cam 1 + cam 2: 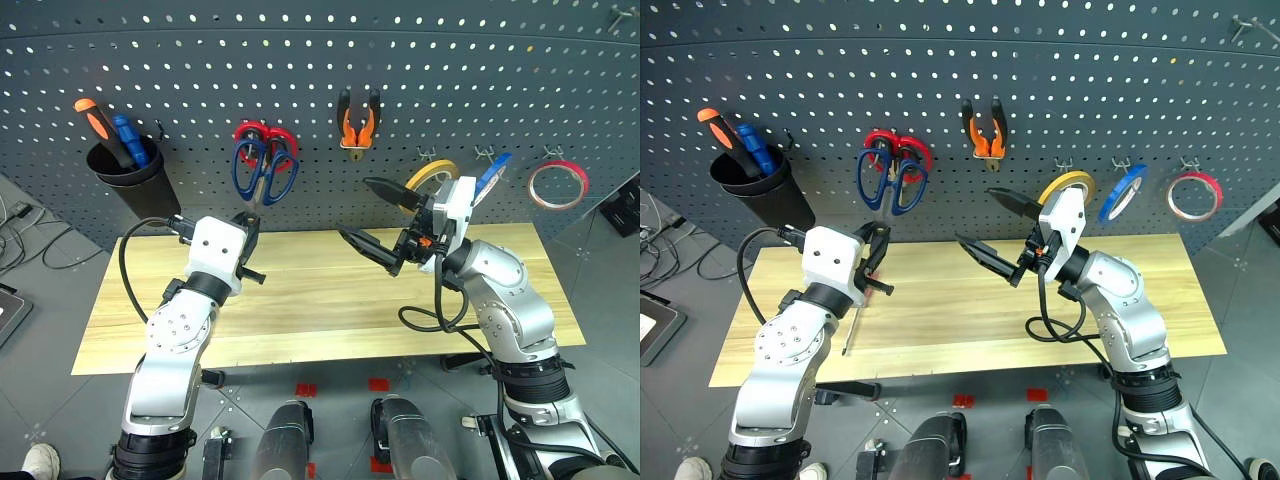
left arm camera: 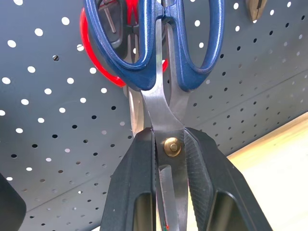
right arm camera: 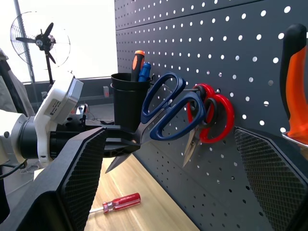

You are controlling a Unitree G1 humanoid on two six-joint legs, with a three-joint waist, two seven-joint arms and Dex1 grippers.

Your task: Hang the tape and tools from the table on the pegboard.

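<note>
Up on the pegboard (image 1: 320,70), a black cup (image 1: 130,180) holds an orange-handled screwdriver (image 1: 95,120) and a blue-handled one (image 1: 128,138), both handles up. The blue scissors (image 2: 159,53) have dark blue loops and bright steel blades; they are held off the board in front of the red scissors (image 3: 216,113). The left gripper (image 2: 171,159) sits just below those loops, its fingers pinching the blades at the pivot screw. The right gripper (image 1: 385,220) hovers near the board with its fingers spread wide, holding nothing. Orange pliers (image 1: 357,125) and the red tape (image 1: 557,185) hang on hooks. The red-handled screwdriver (image 3: 120,203) lies on the table (image 1: 320,320).
</note>
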